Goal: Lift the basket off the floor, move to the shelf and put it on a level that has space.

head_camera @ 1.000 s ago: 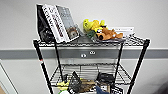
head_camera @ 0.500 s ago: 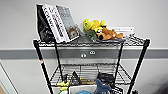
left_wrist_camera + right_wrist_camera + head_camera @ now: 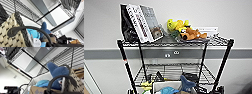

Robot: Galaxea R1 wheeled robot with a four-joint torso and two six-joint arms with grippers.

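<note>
Held up before the shelf (image 3: 175, 43), the basket (image 3: 166, 88); pincer states cannot be told.

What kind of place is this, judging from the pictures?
Probably an indoor room used for storage or play: a wheeled-style wire shelf stands against a plain wall, holding books and plush toys, with the basket before it.

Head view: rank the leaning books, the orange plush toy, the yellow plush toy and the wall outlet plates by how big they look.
1. Leaning books, clearly largest.
2-3. Orange plush toy and yellow plush toy look about alike; they overlap, so I won't rank them.
4. Wall outlet plates, smallest, though they sit farther back behind the shelf.
</note>
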